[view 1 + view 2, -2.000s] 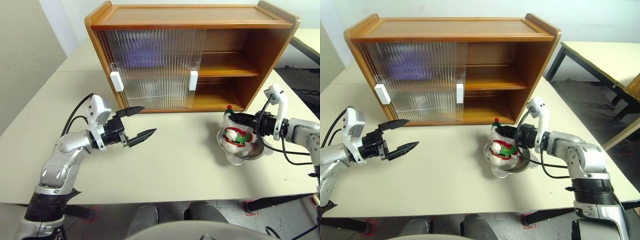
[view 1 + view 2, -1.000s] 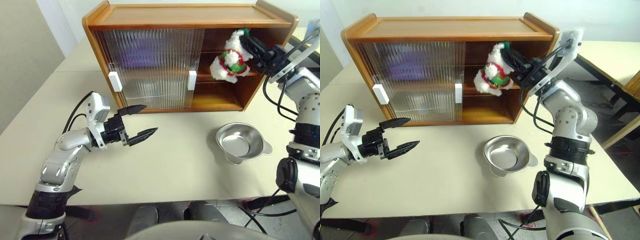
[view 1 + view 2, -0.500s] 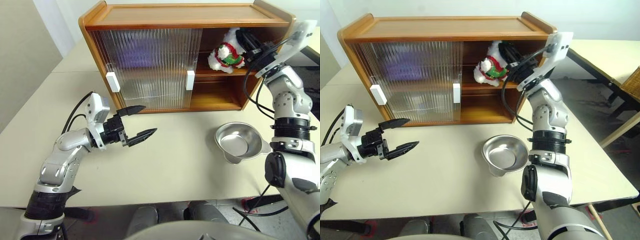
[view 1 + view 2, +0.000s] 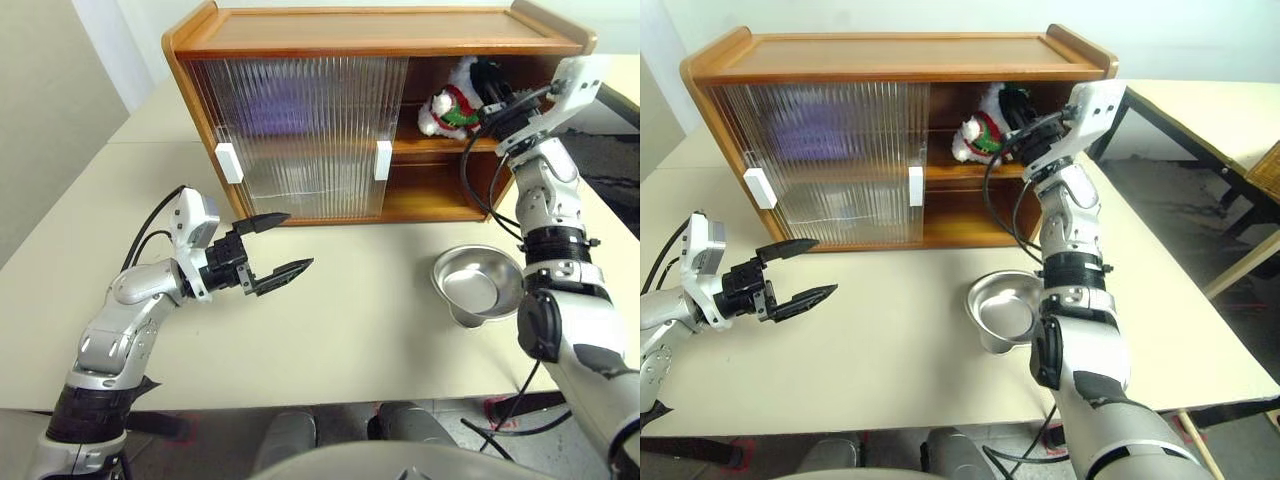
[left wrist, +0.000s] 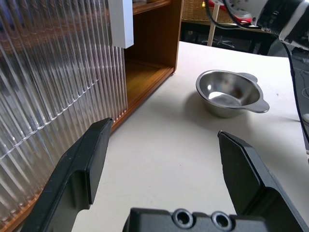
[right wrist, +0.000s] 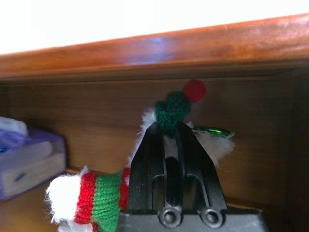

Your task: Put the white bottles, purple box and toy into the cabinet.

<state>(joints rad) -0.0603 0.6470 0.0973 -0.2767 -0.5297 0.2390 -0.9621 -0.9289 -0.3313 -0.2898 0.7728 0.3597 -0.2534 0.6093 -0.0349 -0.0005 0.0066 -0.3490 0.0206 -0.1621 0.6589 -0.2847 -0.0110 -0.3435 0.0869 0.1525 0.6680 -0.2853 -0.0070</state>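
Cabinet (image 4: 300, 35): honey-coloured wood, standing at the far side of the table (image 4: 360, 320). Two ribbed translucent sliding doors (image 4: 300, 130) with white block handles cover its left portion; the right bay is open, with one shelf.

Toy (image 4: 447, 107): white plush snowman with red scarf and red-and-green hat, inside the open bay on the upper shelf level, at about 1 o'clock from the table's centre. Whether it rests on the shelf board cannot be told.

Right gripper (image 6: 170, 145): reaching into the upper right bay, its black fingers pressed together on the toy, the green hat tip and red pompom showing just past the fingertips.

Purple box (image 6: 26, 162): lavender tissue pack on the same upper shelf, seen in the right wrist view beside the toy; a purple blur shows behind the ribbed doors.

Metal dish (image 4: 480, 285): shiny bowl on the table at 3 o'clock, before the open bay.

Left gripper (image 4: 275, 245): hovering above the table at 9 o'clock, fingers spread wide, holding nothing, pointing to the right.
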